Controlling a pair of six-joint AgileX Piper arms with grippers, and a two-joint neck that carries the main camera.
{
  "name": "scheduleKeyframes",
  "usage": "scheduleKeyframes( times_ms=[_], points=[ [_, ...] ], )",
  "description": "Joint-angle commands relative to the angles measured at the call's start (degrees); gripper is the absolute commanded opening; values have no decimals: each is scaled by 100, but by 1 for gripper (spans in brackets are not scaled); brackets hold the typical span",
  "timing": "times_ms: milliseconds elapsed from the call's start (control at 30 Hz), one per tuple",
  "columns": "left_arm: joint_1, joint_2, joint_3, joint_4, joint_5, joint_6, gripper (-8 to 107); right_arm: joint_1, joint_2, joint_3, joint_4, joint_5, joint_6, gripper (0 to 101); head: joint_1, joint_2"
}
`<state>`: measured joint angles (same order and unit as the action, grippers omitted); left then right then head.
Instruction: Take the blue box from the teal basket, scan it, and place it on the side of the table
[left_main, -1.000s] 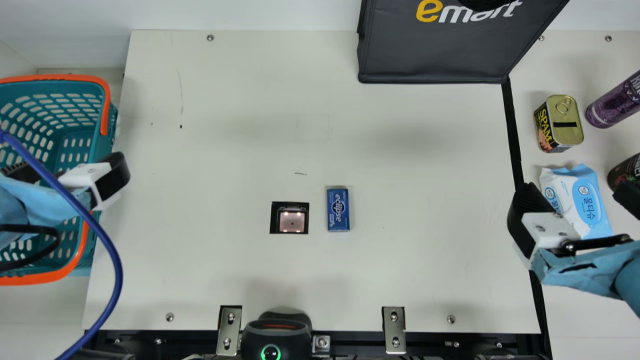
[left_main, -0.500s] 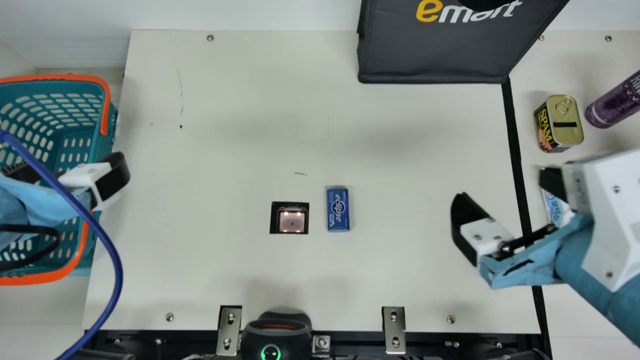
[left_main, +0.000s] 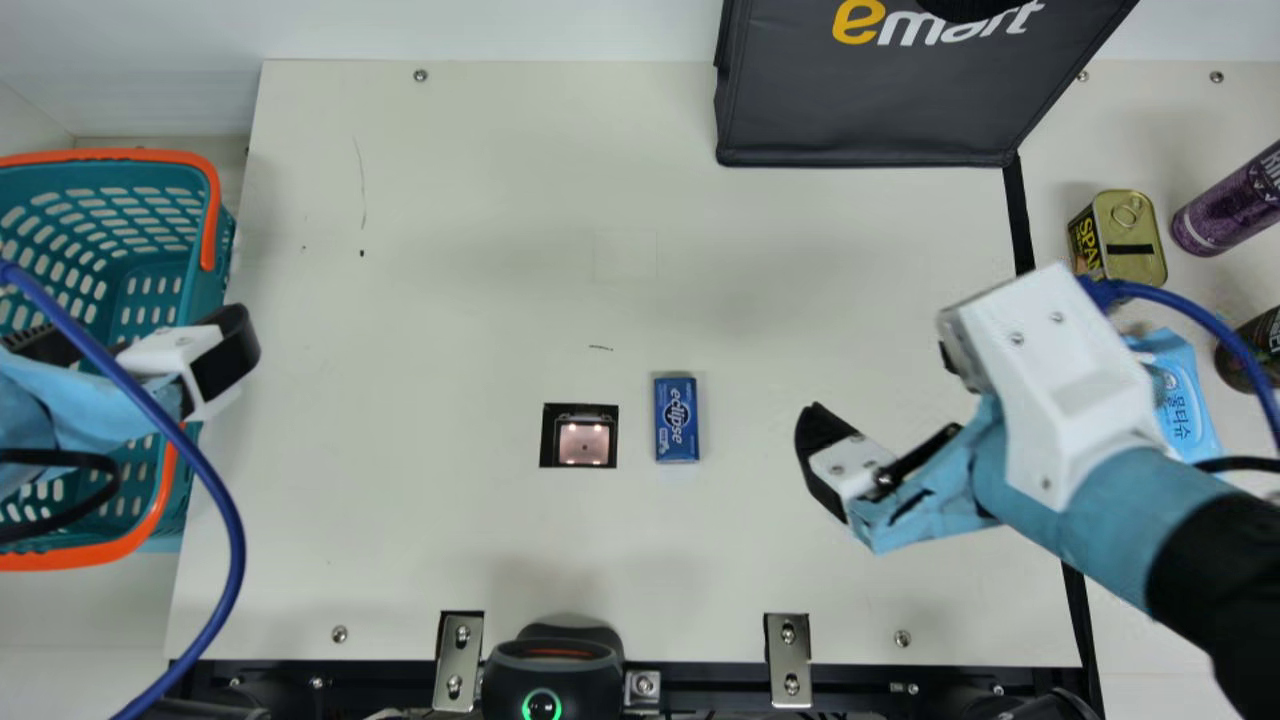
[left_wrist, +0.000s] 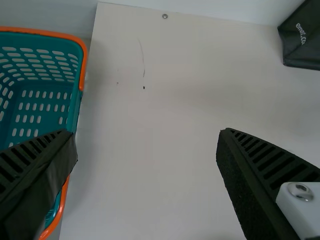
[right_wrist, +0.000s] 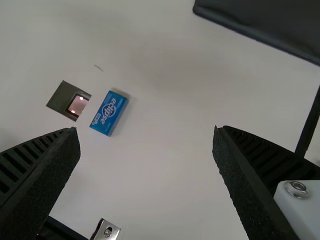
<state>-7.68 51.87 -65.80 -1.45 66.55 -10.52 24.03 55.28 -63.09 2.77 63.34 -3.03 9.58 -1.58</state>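
Lying flat: the blue box (left_main: 677, 420), near the middle of the surface (left_main: 450, 300), just right of the scan window (left_main: 584, 443) and apart from it, print facing up.
Right claw (left_main: 880, 385): wide, its fingers well apart, over the surface to the right of the box and not touching it.
Left claw (left_main: 138, 328): wide too, one finger over the teal basket, the other over the surface's left edge.
Teal basket (left_main: 208, 285): at the left, orange handles lowered around its rim, a blue cable (left_main: 228, 520) curving across in front.
Far side: a black bag (left_main: 860, 110), right of centre.
Right side: a tin (left_main: 1135, 250) stands upright, a purple bottle (left_main: 1225, 208) to its right; nearer are the wipes (left_main: 1185, 400), partly hidden by the right arm, and a dark can (left_main: 1258, 350) beside them.
Near edge: a black device (left_main: 553, 680) with a green ring, between two metal brackets.
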Motion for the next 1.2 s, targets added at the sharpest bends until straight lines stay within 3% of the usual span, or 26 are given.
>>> scheduleKeyframes(
  times_ms=[0,267,533,767,1167],
  points=[
    [0,0,0,0,0,0,90,387,210,8,-240,-50,298,95,-166,0],
    [0,0,0,0,0,0,90,1383,959,-1,-804,-225,1078,95,-166,0],
    [0,0,0,0,0,0,90,1976,1664,-47,-1017,-389,1524,95,-166,0],
    [0,0,0,0,0,0,90,2224,2178,-32,-1012,-609,1862,95,-166,0],
    [0,0,0,0,0,0,90,2289,2941,213,-822,-1371,2520,95,-166,0]
  ],
)
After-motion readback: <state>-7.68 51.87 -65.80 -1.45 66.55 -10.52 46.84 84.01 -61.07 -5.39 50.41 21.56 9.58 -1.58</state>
